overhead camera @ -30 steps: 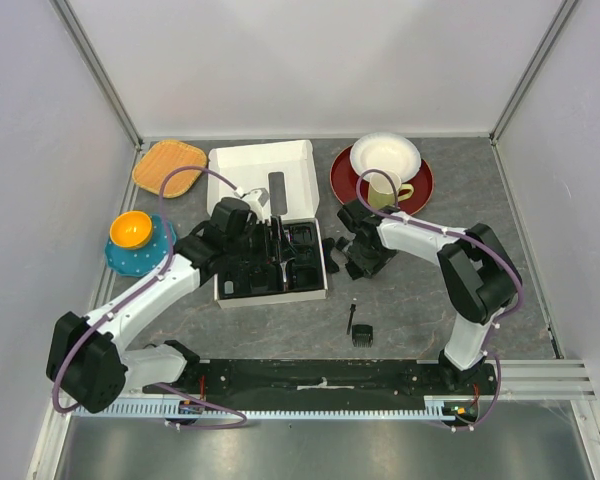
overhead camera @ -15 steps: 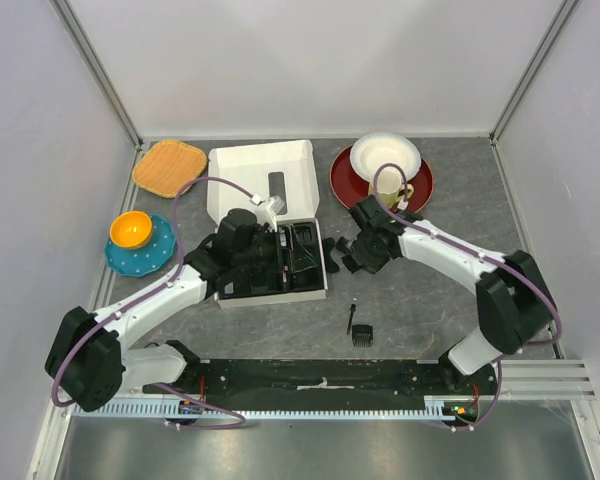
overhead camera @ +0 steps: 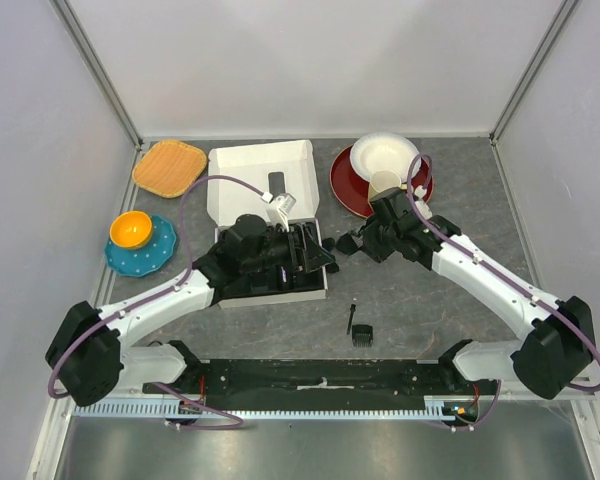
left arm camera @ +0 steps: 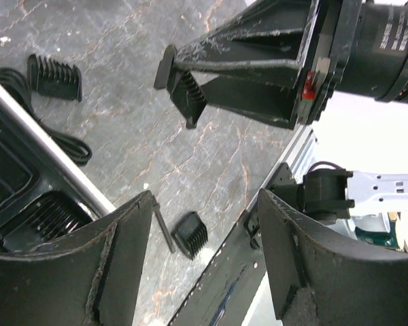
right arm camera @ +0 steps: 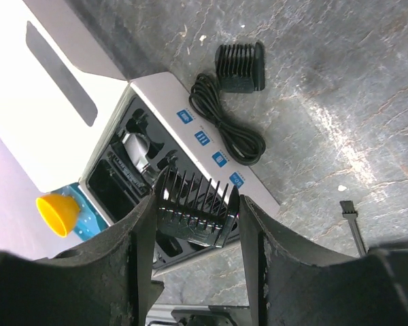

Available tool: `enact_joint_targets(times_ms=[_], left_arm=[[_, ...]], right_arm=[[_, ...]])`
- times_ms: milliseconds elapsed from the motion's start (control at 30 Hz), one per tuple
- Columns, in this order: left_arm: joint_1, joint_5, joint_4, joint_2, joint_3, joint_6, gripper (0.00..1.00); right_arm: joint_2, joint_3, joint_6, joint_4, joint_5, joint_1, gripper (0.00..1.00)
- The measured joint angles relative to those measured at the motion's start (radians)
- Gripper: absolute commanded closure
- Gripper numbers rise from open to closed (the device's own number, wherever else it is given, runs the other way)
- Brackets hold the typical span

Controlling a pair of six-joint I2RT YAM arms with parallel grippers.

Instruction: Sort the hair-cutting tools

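Beneath the left fingers sits the white cardboard box with a black moulded tray (overhead camera: 245, 180), lid open and the largest item in the scene.

Left gripper (left arm camera: 204, 200): fingers spread wide above the tray's edge, with nothing between them.

Right gripper (right arm camera: 195, 212): fingers clenched on a small black plastic comb attachment (right arm camera: 190, 195), lifted clear of the table just beside the box.

The black and silver electric hair clipper (right arm camera: 137, 151) lies in a tray compartment, beyond the right fingertips.

A coiled black power cord (right arm camera: 226, 132) lies against the box's rim, between the right fingers and the loose comb past them.

A second comb (left arm camera: 44, 217) appears to be seated in the tray, just beside one left finger.

A third comb (right arm camera: 240, 66) lies loose on the table past the cord. A fourth comb (overhead camera: 363, 335) lies well apart from both sets of fingers, towards the arm bases.

A thin black cleaning brush (overhead camera: 350, 318) lies just beside the fourth comb.

Progress, as judged: sorting is partly done. The clipper and probably one comb are placed and one comb is in transit. Two combs and the brush remain on the table.
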Motion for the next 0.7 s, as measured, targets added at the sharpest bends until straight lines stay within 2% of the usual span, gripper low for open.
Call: enact_joint_targets(times_ms=[333,533,700], left_arm=[[-0.079,-0.111,0.225,0.127,-0.005,-0.077,0.37],[-0.108,-0.210,0.281,0.175,-0.005,-0.090,0.39],[-0.111,-0.259,0.318,0.175,-0.005,-0.090,0.49]], right_arm=[[-0.032,-0.011,0.005,0.042,-0.067,0.000,0.88],[-0.043,-0.011,0.009,0.065,-0.101,0.000,0.87],[-0.049,-0.011,0.012,0.074,-0.127,0.000,0.87]])
